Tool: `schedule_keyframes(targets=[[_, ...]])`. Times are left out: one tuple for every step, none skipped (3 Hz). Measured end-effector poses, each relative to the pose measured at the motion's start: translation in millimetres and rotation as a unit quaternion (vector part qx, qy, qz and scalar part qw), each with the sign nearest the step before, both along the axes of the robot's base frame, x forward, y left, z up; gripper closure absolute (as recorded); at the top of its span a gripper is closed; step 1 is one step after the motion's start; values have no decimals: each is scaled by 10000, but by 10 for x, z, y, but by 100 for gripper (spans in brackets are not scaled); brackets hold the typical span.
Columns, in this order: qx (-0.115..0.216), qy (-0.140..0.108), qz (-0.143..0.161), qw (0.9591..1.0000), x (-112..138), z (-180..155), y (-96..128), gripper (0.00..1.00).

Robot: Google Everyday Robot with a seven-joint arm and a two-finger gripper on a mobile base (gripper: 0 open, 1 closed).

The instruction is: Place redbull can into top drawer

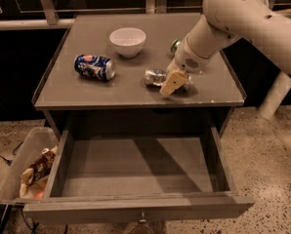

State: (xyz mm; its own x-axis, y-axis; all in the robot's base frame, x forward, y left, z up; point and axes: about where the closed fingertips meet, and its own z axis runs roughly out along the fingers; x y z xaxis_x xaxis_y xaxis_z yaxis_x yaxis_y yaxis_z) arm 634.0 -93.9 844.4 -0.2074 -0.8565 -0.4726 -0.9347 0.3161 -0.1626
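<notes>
My arm [248, 21] is a thick, smooth tube in cream-white with a matte shell. At the top it swells into a big rounded elbow [233, 1] dotted with a few small dark holes. The shell narrows to a paler, drum-shaped wrist [190, 61] carrying a patch of fine dark perforations like a grille. Below it, my gripper [173, 83] is a pale tan, wedge-shaped piece, yellower than the arm, sitting low over the tabletop [87, 94] near its front edge. I see no cables or lettering.
</notes>
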Motion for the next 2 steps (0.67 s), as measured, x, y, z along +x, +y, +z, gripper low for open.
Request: schedule_keyframes(targets=[[0,0,0,10000,0,0,0,64],[0,1,1,10000,0,-1,0,88]])
